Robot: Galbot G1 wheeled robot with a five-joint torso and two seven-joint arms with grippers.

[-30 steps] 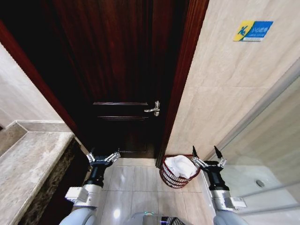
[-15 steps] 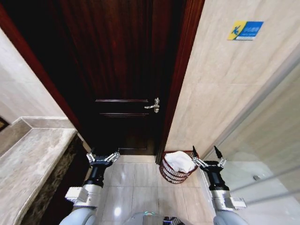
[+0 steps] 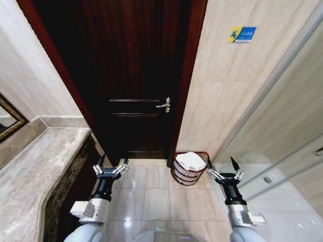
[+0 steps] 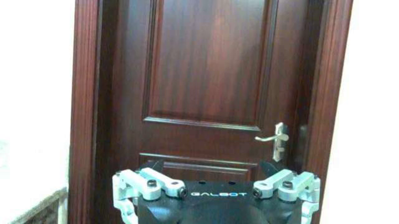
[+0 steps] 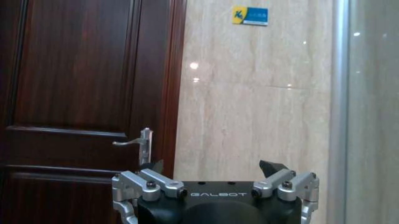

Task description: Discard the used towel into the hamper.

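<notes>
With the towel (image 3: 190,160) already lying in the hamper (image 3: 189,170) and both the left tool (image 3: 110,168) and right tool (image 3: 222,171) spread empty, the hamper could be knocked over if the base is driven too close.

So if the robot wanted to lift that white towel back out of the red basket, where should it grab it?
Probably at the bunched crest of the towel, coming straight down from above: it is heaped above the rim of the hamper, whose wire sides block any sideways approach. The open right gripper hangs nearest; the left gripper is farther off.
</notes>
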